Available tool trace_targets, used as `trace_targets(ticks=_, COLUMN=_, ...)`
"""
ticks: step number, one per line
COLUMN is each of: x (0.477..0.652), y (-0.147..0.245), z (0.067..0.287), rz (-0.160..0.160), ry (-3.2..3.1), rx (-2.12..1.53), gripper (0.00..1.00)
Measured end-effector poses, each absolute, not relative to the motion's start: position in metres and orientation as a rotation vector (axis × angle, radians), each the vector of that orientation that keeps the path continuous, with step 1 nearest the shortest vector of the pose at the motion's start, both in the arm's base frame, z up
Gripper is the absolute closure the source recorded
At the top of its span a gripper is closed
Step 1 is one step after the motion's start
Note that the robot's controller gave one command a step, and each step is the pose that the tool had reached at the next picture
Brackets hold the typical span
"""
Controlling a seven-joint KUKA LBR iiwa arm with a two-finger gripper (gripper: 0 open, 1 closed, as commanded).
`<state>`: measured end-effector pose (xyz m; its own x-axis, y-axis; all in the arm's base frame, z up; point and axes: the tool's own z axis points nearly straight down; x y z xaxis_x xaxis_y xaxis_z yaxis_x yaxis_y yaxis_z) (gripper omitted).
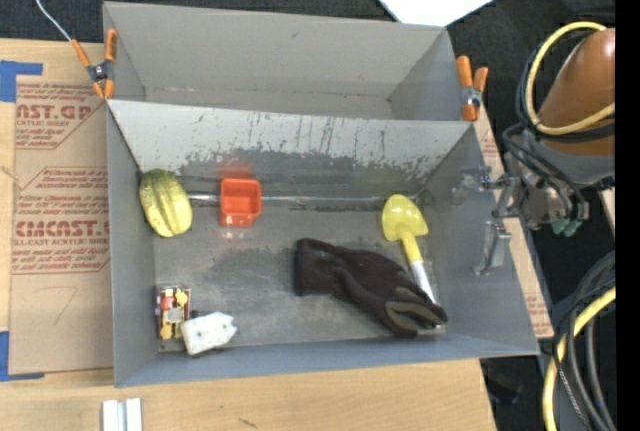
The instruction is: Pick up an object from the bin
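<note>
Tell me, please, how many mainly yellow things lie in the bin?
2: a ribbed yellow gourd by the left wall, and a yellow-headed scoop right of centre, its handle against the dark glove. The glove may hide more.

Left of frame, by the wall of the bin: a yellow-green ridged gourd, lying lengthwise. Just to its right: a small orange block. Centre right: a yellow scoop, its pale handle running down-right onto a dark glove, which lies flat and crumpled. Lower left corner: a small multicoloured packet, with a white lump touching it.
</note>
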<state>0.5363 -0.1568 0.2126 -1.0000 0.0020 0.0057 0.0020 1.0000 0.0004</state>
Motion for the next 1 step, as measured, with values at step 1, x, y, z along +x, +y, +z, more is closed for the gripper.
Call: trace_targets(ticks=1, x=0.5381, y=-0.1557, z=0.2176, rz=0.002, ry=-3.144, rx=0.001, gripper=0.00)
